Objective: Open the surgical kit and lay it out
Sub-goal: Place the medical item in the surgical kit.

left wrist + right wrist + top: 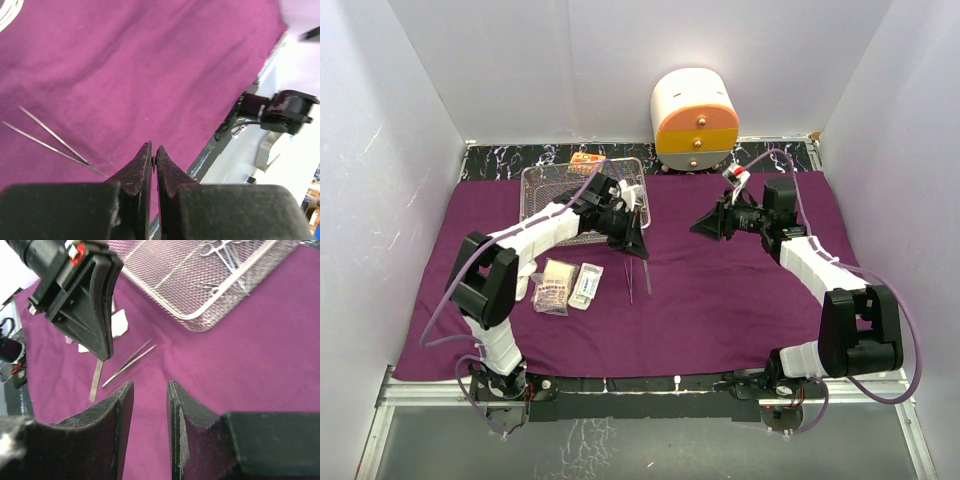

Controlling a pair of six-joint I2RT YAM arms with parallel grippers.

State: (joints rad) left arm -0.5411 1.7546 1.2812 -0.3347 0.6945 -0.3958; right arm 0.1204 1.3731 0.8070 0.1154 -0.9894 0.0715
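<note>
Top external: left gripper (640, 250) tilts downward, apparently pinching a thin flat strip (647, 276); right gripper (698, 228) level, jaws parted.

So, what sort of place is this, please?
Probably a robot test booth, not a real operating room. Plain white walls enclose a table, a left arm and a right arm are bolted at its near edge, and a wire-mesh tray sits on a purple cloth.
</note>
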